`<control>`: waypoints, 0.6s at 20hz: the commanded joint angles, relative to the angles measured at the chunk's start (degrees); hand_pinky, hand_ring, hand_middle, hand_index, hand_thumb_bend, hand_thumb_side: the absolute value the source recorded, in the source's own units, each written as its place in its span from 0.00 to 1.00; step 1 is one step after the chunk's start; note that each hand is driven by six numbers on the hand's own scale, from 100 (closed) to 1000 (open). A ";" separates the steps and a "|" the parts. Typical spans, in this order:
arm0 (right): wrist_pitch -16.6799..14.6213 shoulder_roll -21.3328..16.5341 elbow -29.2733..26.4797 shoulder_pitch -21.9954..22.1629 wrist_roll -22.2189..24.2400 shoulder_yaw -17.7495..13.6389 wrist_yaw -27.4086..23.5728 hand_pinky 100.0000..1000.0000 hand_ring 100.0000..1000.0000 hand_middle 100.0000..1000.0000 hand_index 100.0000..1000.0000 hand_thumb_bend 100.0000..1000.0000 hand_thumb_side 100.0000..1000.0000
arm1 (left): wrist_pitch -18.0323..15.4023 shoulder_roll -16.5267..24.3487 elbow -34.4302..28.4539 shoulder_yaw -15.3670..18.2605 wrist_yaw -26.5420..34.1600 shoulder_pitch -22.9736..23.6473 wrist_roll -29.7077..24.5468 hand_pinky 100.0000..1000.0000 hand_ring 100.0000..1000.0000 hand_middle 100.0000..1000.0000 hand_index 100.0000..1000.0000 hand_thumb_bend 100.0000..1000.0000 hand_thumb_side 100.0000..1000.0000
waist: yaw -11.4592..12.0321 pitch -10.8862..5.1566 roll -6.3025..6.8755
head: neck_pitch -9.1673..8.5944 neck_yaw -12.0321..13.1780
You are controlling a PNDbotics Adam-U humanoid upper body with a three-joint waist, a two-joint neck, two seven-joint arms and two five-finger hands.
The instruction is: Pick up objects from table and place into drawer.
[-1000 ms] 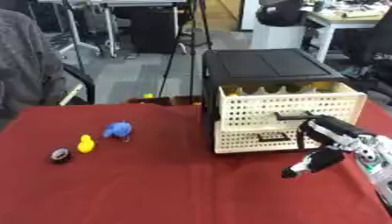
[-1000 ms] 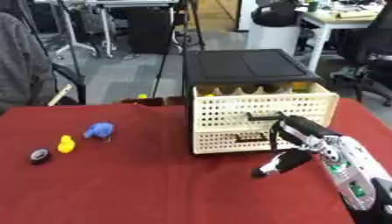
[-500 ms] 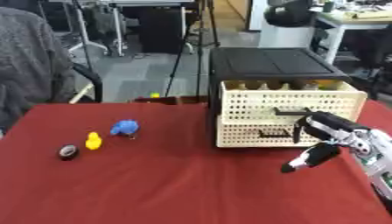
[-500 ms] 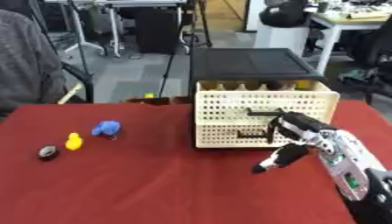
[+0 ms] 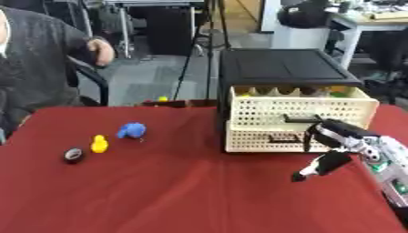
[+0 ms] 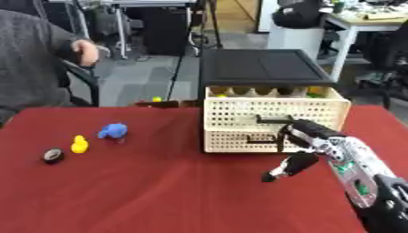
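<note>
The robot's right hand (image 5: 339, 148) sits at the cream perforated plastic drawer (image 5: 301, 108), fingers curled round its dark handle (image 5: 301, 119). The blue lumpy toy (image 5: 131, 130), small yellow duck-like figure (image 5: 99, 144) and black ring (image 5: 73, 155) lie well apart to the left on the red cloth surface (image 5: 183, 191), on the side where a left hand would reach first.

The tabletop (image 5: 159, 191) is a deep, plain red, and toward nine o'clock on it lie a blue object (image 5: 132, 130), a yellow one (image 5: 99, 144) and a small black ring-shaped one with a paler middle (image 5: 73, 155). Toward two o'clock stands a drawer unit with a black top (image 5: 283, 68) and cream drawer (image 5: 299, 107) fronts patterned all over with small perforations, each carrying a dark handle, with yellow and green bits showing inside the upper drawer. The right hand (image 5: 325, 143) at three o'clock is black with silver-grey parts and a touch of green on the forearm.
</note>
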 commanded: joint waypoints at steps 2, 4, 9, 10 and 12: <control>-0.67 -1.37 -3.50 -0.52 0.21 -0.33 -0.28 0.05 0.00 0.00 0.61 0.95 0.46 | -0.06 1.06 -0.52 0.94 -0.24 -0.34 -0.21 0.29 0.34 0.44 0.76 0.00 0.65 | -0.19 -0.63 0.02 | -0.26 0.00; -0.88 -1.63 -5.51 0.06 0.54 -0.09 -0.76 0.05 0.00 0.00 0.62 0.95 0.47 | -0.09 1.13 -0.48 0.98 -0.28 -0.24 -0.21 0.29 0.34 0.44 0.76 0.00 0.65 | -0.29 -0.67 -0.04 | -0.20 -0.04; -0.79 -2.16 -10.33 0.53 0.93 0.11 -1.81 0.04 0.00 0.00 0.62 0.96 0.51 | -0.09 1.18 -0.50 1.00 -0.25 -0.05 -0.28 0.29 0.34 0.44 0.76 0.00 0.65 | -0.41 -0.78 -0.18 | -0.12 -0.02; -0.66 -2.19 -10.88 0.46 1.01 0.13 -1.92 0.04 0.00 0.00 0.62 0.96 0.51 | -0.08 1.20 -0.49 1.02 -0.26 0.01 -0.29 0.29 0.34 0.44 0.76 0.00 0.65 | -0.41 -0.80 -0.19 | -0.12 -0.02; -0.29 -2.12 -11.24 0.11 1.21 0.19 -1.92 0.04 0.00 0.00 0.62 0.96 0.51 | -0.08 1.20 -0.47 1.01 -0.26 0.06 -0.34 0.29 0.34 0.44 0.76 0.00 0.65 | -0.37 -0.84 -0.21 | -0.13 -0.08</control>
